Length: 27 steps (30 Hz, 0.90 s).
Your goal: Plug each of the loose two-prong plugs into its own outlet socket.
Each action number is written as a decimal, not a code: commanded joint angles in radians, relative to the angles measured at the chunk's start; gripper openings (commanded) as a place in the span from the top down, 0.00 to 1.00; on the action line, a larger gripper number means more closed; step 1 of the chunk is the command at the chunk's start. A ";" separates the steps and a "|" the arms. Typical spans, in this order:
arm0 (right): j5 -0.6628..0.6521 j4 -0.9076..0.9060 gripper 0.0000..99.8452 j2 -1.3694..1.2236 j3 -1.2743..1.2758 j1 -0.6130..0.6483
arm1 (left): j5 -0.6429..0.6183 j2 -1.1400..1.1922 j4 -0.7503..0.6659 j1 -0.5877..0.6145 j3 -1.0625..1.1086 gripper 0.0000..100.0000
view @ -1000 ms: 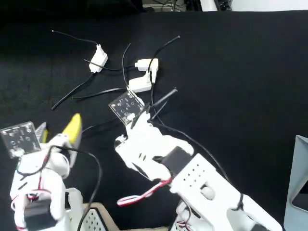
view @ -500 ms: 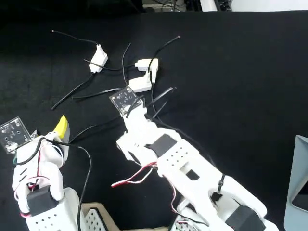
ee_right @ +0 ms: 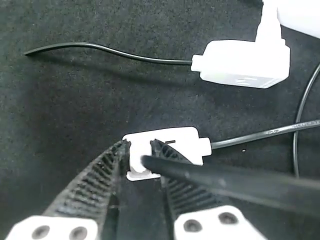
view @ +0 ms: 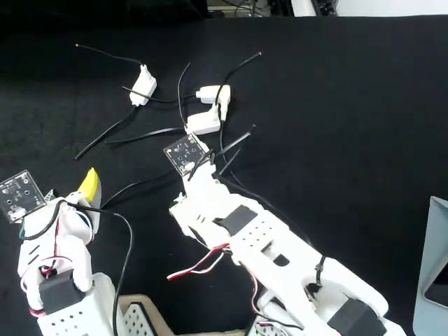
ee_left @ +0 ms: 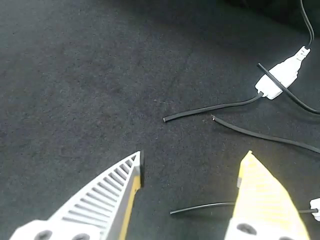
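Several white two-prong plugs and outlet sockets on black cables lie on the black cloth: one far back (view: 143, 85), a pair (view: 215, 94), and a socket nearer (view: 203, 123). My right gripper (ee_right: 140, 160) is down at this nearer socket (ee_right: 172, 146), its fingers (ee_right: 107, 172) closed narrowly on a plug. A black cable (ee_right: 235, 182) crosses in front of them. Another white block (ee_right: 245, 62) lies just beyond. My left gripper (ee_left: 187, 172) hangs open over bare cloth at the near left, its yellow finger (view: 89, 183) pointing towards the plugs. A plug (ee_left: 280, 80) lies well ahead of it.
Loose black cable ends (view: 105, 136) trail across the cloth between the two arms and around the plugs. A grey object (view: 430, 266) stands at the right edge. The cloth's right half is bare.
The right arm has come down until its fingers sit at the nearer socket. The left arm drew back and swung left a second ago, and has kept still since.
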<state>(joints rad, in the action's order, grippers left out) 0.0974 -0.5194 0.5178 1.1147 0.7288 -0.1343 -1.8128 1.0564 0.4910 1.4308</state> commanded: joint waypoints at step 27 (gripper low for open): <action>-0.129 -0.318 0.99 -0.042 -0.171 0.006 | -0.006 -0.006 -0.021 0.008 -0.005 0.69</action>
<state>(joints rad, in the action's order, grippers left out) -0.0238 -0.8232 0.5010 1.0073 0.7472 -0.1343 -1.8128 1.0564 0.4910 1.4308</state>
